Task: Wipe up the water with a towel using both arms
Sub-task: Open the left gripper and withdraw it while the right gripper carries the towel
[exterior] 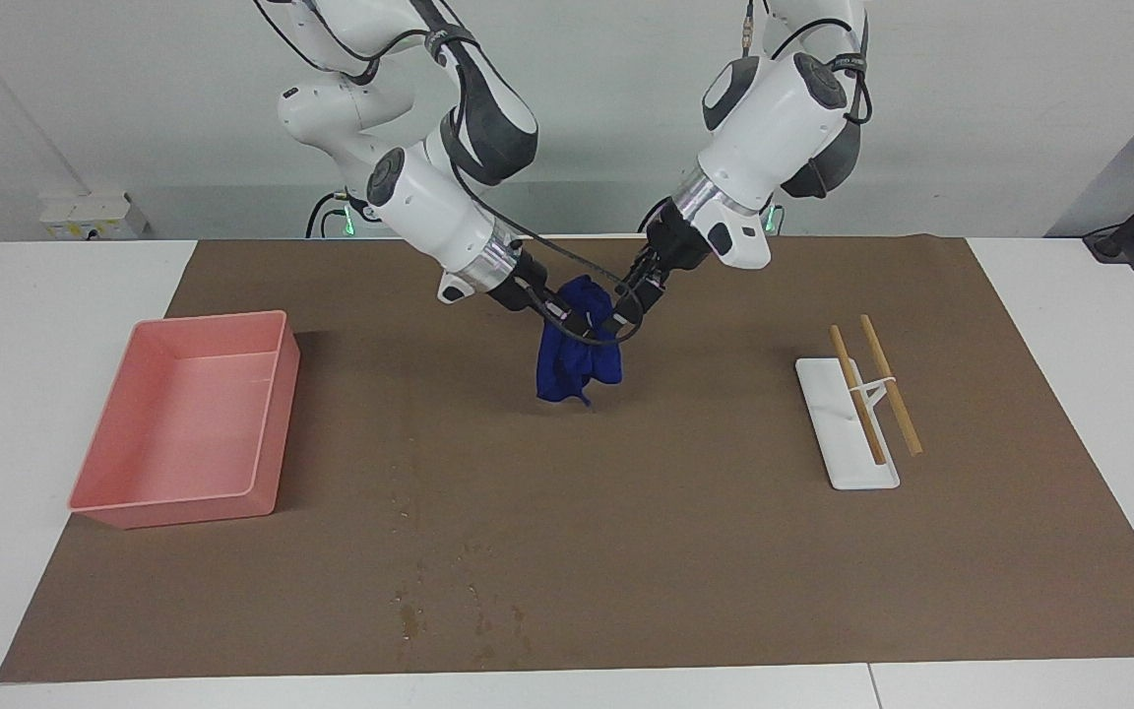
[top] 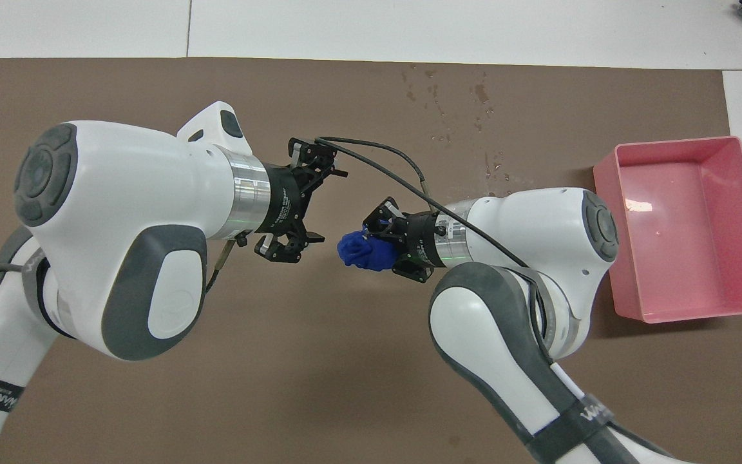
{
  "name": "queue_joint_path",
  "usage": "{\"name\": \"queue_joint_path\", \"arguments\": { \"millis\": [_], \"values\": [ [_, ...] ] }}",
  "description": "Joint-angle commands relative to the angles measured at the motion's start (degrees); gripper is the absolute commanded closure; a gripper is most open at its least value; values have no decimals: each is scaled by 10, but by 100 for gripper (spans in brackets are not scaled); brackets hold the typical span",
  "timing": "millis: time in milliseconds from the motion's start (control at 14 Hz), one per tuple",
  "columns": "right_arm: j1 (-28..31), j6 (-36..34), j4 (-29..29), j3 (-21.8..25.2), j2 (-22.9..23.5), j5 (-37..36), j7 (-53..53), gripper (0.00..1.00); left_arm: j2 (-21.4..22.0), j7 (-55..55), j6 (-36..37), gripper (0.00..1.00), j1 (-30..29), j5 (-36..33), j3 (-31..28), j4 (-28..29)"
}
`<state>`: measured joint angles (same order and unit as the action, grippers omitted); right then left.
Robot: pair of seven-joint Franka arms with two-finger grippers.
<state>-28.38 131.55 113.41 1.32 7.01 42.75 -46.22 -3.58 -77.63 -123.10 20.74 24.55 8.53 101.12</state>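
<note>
The blue towel [exterior: 577,364] hangs bunched from my right gripper [exterior: 575,325], which is shut on its top over the middle of the brown mat. In the overhead view the towel [top: 361,251] sticks out of the right gripper [top: 384,248]. My left gripper [exterior: 628,307] is open right beside the towel's top; from above the left gripper [top: 327,206] stands a small gap away from the cloth. The water [exterior: 409,615] is a scatter of dark specks and streaks on the mat, farther from the robots than the towel; it also shows in the overhead view [top: 474,96].
A pink bin [exterior: 183,423] stands on the mat toward the right arm's end, also in the overhead view [top: 686,225]. A white plate with two wooden sticks [exterior: 848,433] lies toward the left arm's end. The brown mat [exterior: 724,551] covers most of the table.
</note>
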Motion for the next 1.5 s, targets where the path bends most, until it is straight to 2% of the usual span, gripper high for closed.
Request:
{"name": "queue_joint_path", "arguments": {
  "millis": [0, 71, 214, 356, 570, 641, 783, 926, 1140, 1425],
  "values": [
    [31, -70, -7, -4, -7, -92, 123, 100, -6, 93, -8, 0, 0, -58, -10, -10],
    [45, -91, -6, -4, -9, -125, 175, 100, -7, 156, -7, 0, -10, -100, -10, -8],
    [70, -128, -8, -4, -11, -196, 273, 100, -4, 271, 27, 0, -38, -134, -10, -6],
    [86, -153, -5, -4, -17, -265, 376, 100, -4, 419, 86, 0, -58, -200, -10, -18],
    [90, -155, -2, -5, -18, -386, 483, 100, -7, 539, 214, 0, -99, -233, -10, -66],
    [90, -146, -2, -5, -18, -414, 508, 100, -6, 614, 243, 0, -118, -244, -10, -79],
    [97, -90, 2, -5, -5, -456, 563, 100, -6, 696, 296, 0, -158, -247, -10, -105],
    [132, -30, 3, -6, 24, -469, 643, 100, -6, 771, 341, 0, -188, -248, -11, -129],
    [148, 23, 5, -5, 57, -473, 707, 100, 4, 788, 343, 0, -214, -241, -11, -130],
    [151, 90, 30, -5, 74, -482, 712, 100, 32, 785, 353, 0, -214, -243, -11, -84]
  ]
}}
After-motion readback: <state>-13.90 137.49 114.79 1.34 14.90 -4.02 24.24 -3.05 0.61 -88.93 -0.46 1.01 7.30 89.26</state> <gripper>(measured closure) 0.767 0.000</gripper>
